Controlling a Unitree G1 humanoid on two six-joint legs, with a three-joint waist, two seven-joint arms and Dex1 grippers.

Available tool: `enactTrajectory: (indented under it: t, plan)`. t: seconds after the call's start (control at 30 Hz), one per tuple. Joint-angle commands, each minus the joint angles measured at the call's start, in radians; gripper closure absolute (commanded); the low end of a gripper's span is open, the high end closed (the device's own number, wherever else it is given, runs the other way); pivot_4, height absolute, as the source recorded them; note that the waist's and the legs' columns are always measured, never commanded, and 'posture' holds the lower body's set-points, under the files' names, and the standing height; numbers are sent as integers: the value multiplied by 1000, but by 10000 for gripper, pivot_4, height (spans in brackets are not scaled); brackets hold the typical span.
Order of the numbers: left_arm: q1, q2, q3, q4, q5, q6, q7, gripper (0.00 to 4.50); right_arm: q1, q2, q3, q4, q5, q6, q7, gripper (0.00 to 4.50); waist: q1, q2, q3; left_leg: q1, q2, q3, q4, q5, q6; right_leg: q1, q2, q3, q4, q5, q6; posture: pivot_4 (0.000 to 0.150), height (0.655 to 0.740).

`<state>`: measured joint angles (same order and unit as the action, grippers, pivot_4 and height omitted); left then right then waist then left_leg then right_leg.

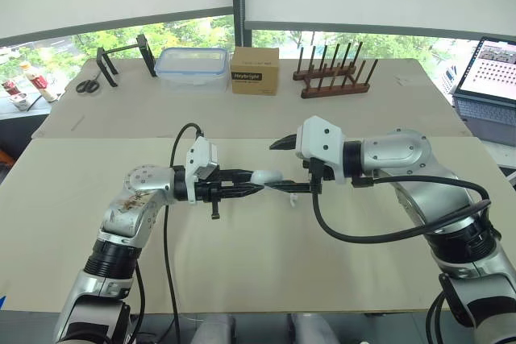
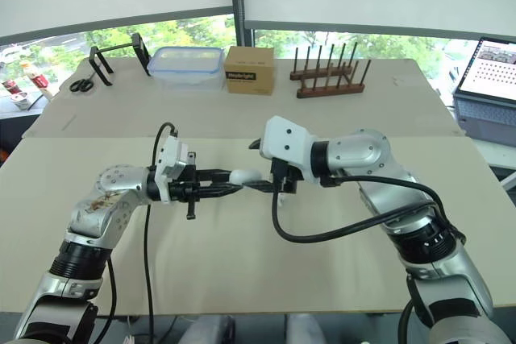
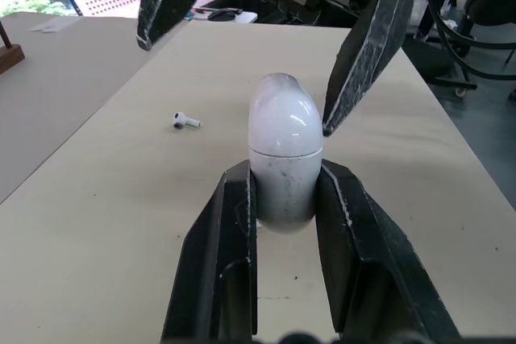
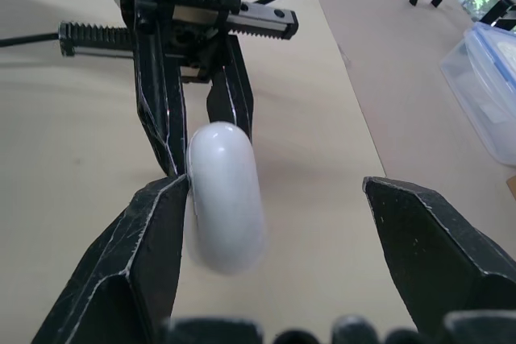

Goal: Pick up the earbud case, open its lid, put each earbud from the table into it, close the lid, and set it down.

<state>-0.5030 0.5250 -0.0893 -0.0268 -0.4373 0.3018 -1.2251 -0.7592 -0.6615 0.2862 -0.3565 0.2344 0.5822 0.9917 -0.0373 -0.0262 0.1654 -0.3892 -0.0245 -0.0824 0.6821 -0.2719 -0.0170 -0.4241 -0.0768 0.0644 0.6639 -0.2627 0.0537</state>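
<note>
L gripper [image 3: 286,179] holds case [image 3: 282,159] tight, lid [image 3: 280,110] shut; R gripper [image 4: 276,187] wide open around it, one side nearly touching.

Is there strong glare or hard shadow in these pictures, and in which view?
Left eye view: even daylight from the windows, no hard shadow on the beige table. Left wrist view: only a soft sheen on the glossy white earbud case. Right wrist view: faint shadow beside that case.
</note>
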Motion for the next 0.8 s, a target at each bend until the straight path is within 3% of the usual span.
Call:
enactTrajectory:
  t: [0.03,0.6,0.8]
  plan:
    - [-3,1,-5,-35,-10,-22,-16,39828,-29,2,-49,-6,9,15,-20,6760,0,0,0,0,0,0,0,0,0,0,0,0,0,0,0,1500,7400]
    - [14,2,17,-31,-4,-48,-5,39828,-67,-44,-103,29,67,23,35,6760,-1,0,0,0,0,0,0,0,0,0,0,0,0,0,0,1500,7400]
    - [46,-36,61,-22,22,-143,100,39828,74,-108,-197,-62,111,-3,42,6760,10,0,0,0,0,0,0,0,0,0,-1,0,-1,0,0,1500,7400]
